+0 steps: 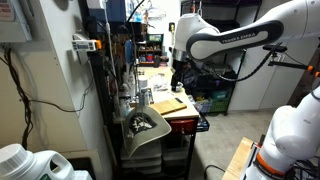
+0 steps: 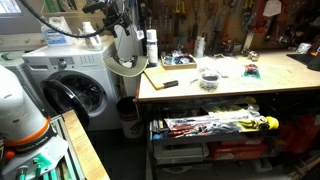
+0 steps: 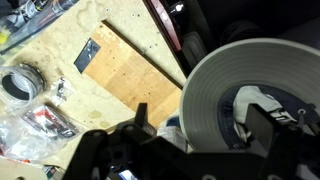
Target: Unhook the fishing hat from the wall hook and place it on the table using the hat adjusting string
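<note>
Jaws wide apart and empty, my gripper point(image 3: 200, 128) hovers over the floppy khaki wide-brimmed fishing hat point(image 3: 215, 95) hanging at the end of the light wooden table point(image 2: 235, 85); I judge this the approach, and next I must pinch its cord, unseen here.

You are not getting any readable text in these views except FRANKA EMIKA on the robot arm. The small white-and-orange tag point(image 1: 86, 44) sticking out of the left wall post is showing only a blur. The white plastic bottle point(image 2: 151, 45) standing at the far edge of the light wooden tabletop point(image 2: 230, 82) is appearing too small for any label to be made out.
</note>
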You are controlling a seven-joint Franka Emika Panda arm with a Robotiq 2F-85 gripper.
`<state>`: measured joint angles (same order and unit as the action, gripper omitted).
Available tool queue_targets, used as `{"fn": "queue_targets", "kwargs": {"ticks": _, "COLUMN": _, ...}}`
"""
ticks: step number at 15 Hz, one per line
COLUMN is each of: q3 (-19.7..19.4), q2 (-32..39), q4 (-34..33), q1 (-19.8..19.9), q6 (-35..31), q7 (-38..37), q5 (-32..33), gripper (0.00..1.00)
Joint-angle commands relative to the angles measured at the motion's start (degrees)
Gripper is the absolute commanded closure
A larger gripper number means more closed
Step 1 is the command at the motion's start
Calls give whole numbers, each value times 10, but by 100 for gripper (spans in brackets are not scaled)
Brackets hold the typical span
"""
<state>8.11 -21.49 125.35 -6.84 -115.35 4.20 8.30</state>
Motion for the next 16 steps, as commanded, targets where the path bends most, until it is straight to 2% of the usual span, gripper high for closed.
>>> {"fn": "queue_targets", "kwargs": {"ticks": 1, "q3": 26, "q2": 25, "q4": -35, "q1": -9, "q6": 30, "q7": -69, "q5": -19, "gripper": 0}}
{"fn": "queue_targets", "kwargs": {"ticks": 7, "q3": 90, "q2": 50, "q4": -72, "q1": -1, "q6": -19, "q7": -268, "q5": 22, "gripper": 0}}
{"fn": "queue_targets", "kwargs": {"ticks": 12, "q3": 126, "q2": 74, "q4": -103, "q1": 11, "q6": -52, "q7": -416, "q5": 120, "gripper": 0}}
{"fn": "queue_targets", "kwargs": {"ticks": 14, "q3": 128, "q2": 88, "q4": -116, "q1": 6, "q6": -48, "q7": -427, "q5": 149, "gripper": 0}}
{"fn": "queue_targets", "kwargs": {"ticks": 15, "q3": 116, "q2": 71, "q4": -102, "q1": -4, "q6": -47, "q7": -409, "q5": 124, "gripper": 0}}
{"fn": "queue_targets", "kwargs": {"ticks": 16, "q3": 117, "q2": 77, "q4": -107, "q1": -5, "q6": -47, "q7": -415, "q5": 134, "gripper": 0}}
